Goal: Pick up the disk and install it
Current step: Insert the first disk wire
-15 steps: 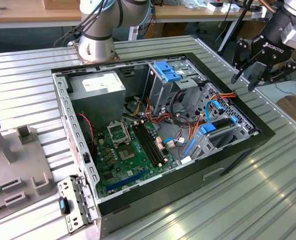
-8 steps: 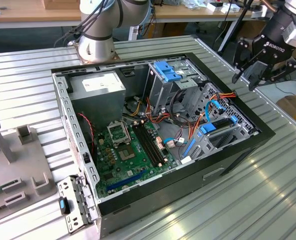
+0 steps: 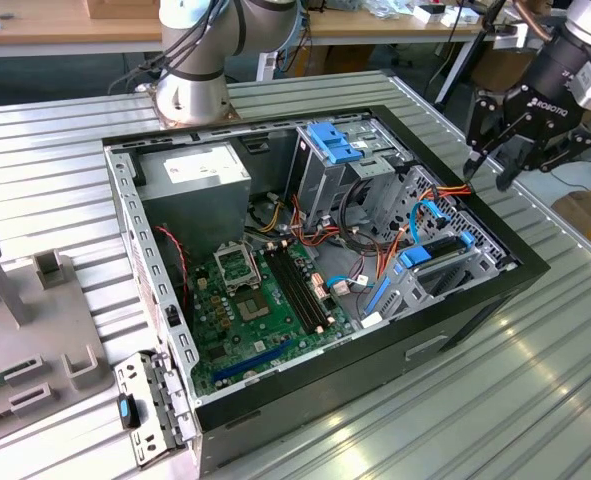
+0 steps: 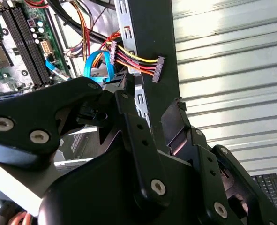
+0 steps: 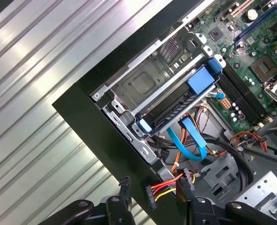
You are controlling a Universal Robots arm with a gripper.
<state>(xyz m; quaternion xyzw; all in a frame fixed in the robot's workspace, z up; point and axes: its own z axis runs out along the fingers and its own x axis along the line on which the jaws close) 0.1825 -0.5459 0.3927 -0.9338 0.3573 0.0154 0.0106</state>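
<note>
An open black computer case (image 3: 375,370) is shown lying on a ribbed, silvery metal table (image 3: 535,400). The black pincer (image 3: 505,165) is poised above the case's rim; its fingers are spread wide and nothing is gripped between them. Just beneath the fingertips, a power connector (image 5: 151,193) on red, yellow and black wires is draped over the rim. Beyond that, lower down inside the case, the disk (image 5: 178,101) is seated edge-on in a metal bay and framed by its bright blue carrier. Farther from the pincer, a green motherboard (image 3: 255,300) is exposed. Across the case from the pincer, the arm's base (image 3: 190,95) is planted on the table. Behind it, wooden workbenches (image 3: 65,25) are seen along the room.
</note>
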